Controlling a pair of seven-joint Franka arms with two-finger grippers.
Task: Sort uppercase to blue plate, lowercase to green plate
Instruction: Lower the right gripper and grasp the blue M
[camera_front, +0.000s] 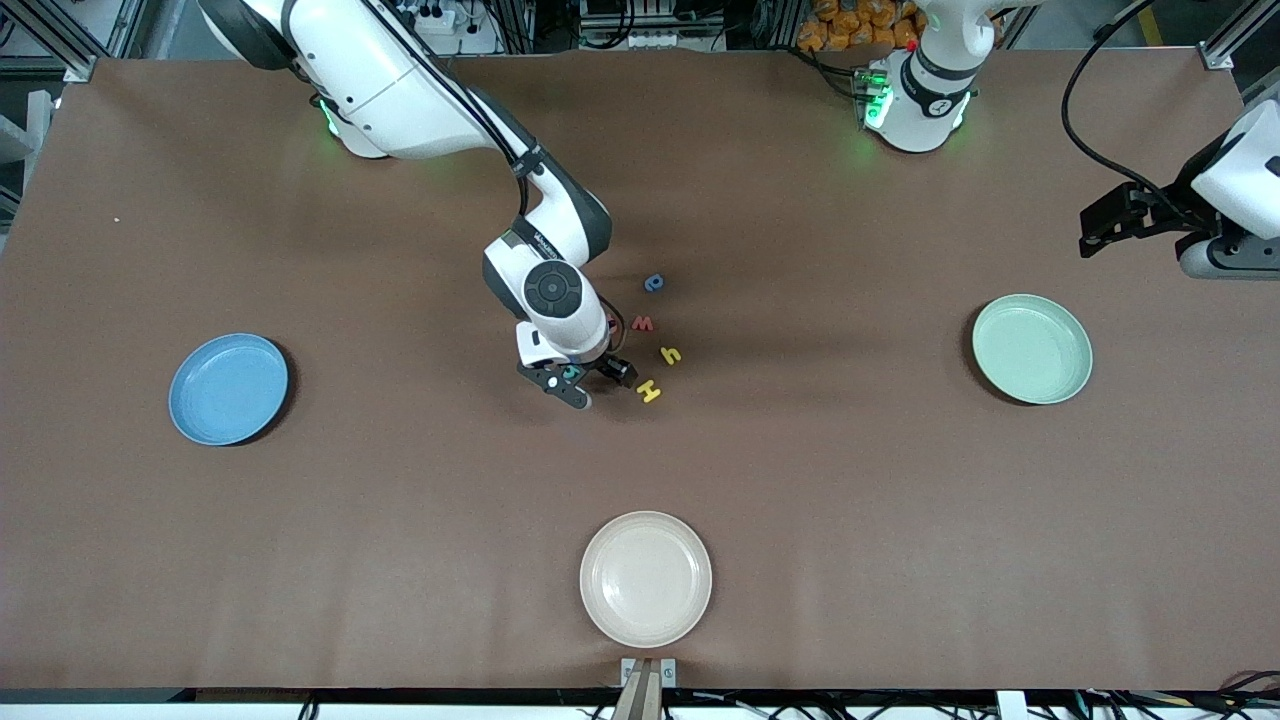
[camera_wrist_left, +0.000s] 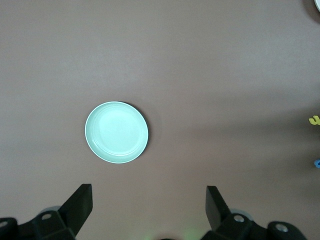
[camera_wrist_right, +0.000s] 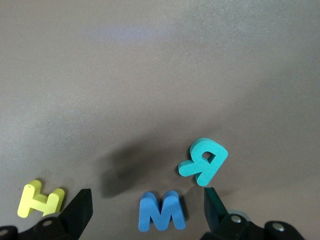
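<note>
The right gripper (camera_front: 585, 382) is low over the cluster of foam letters in the middle of the table, its fingers spread wide and holding nothing; in the right wrist view a blue M (camera_wrist_right: 161, 211) lies between the two fingertips on the table, with a teal letter (camera_wrist_right: 203, 161) that reads as an R or a B, hard to say which, just beside it, and the yellow H (camera_wrist_right: 40, 199) to one side of a fingertip. In the front view the yellow H (camera_front: 649, 391) lies just beside the gripper toward the left arm's end; the yellow h (camera_front: 671, 354), the red w (camera_front: 643, 323) and the blue a (camera_front: 654, 283) run in a line farther from the camera. The blue plate (camera_front: 228, 389) sits toward the right arm's end, the green plate (camera_front: 1032, 349) toward the left arm's end, both bare; a cream-white plate (camera_front: 646, 578) lies nearest the camera. The left gripper (camera_wrist_left: 149, 200) waits high over the table near the green plate (camera_wrist_left: 116, 132), fingers wide apart and empty.
</note>
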